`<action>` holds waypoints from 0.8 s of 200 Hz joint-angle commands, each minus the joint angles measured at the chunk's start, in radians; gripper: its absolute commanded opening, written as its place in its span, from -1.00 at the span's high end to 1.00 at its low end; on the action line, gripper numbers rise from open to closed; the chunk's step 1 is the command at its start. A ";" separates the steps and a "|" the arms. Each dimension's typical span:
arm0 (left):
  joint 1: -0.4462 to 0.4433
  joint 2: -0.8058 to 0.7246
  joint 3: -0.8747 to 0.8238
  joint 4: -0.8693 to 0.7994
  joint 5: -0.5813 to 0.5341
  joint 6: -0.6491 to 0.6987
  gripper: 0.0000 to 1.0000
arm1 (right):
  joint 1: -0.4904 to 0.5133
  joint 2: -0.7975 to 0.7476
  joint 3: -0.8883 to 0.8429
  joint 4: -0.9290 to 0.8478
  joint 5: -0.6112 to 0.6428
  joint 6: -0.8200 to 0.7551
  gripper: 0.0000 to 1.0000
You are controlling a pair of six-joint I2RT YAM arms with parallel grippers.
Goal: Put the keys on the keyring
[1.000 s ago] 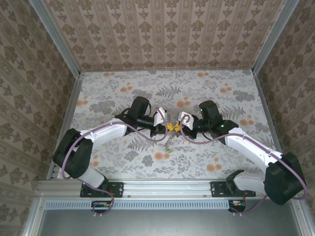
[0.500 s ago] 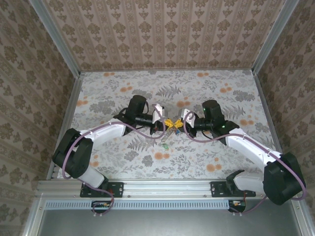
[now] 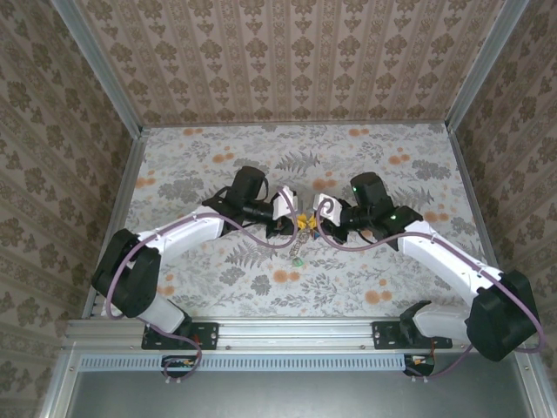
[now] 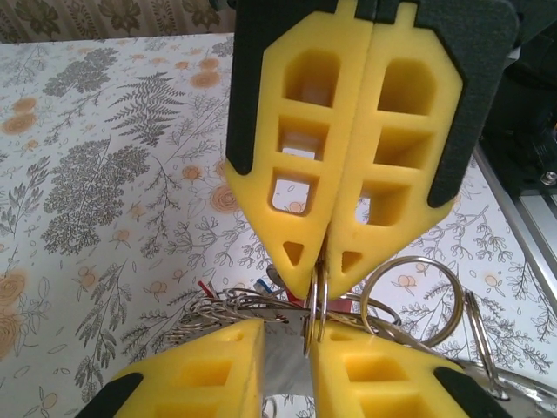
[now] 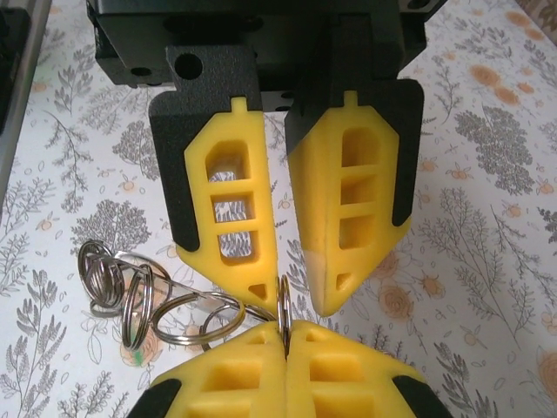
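Clearly my right claw [image 5: 285,338] is pressed together on one split ring [image 5: 283,305] of the keyring [image 5: 130,296], held edge-on. My left claw [image 5: 294,294] faces it at that ring, slightly spread, gripping nothing. Red and blue keys [image 4: 206,287] crowd beside the keyring; whether any is threaded I cannot tell, so I judge the threading unfinished.

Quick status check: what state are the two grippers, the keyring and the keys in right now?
right gripper: shut on the keyring, one ring pinched edge-on between its fingers.
left gripper: open, fingers parted with that ring in the gap.
keyring: held by one ring, its other rings trailing off to the side.
keys: red and blue heads bunched among the rings; cannot tell whether they are threaded on.
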 commanded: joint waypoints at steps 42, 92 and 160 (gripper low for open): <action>-0.025 0.002 0.035 -0.023 -0.006 0.030 0.85 | 0.046 0.002 0.071 -0.019 -0.004 -0.022 1.00; -0.005 -0.018 -0.018 0.101 0.072 -0.045 1.00 | -0.002 -0.019 -0.019 0.063 -0.042 0.020 0.83; 0.019 -0.030 -0.063 0.260 0.175 -0.137 1.00 | -0.069 -0.006 -0.109 0.221 -0.147 0.105 0.69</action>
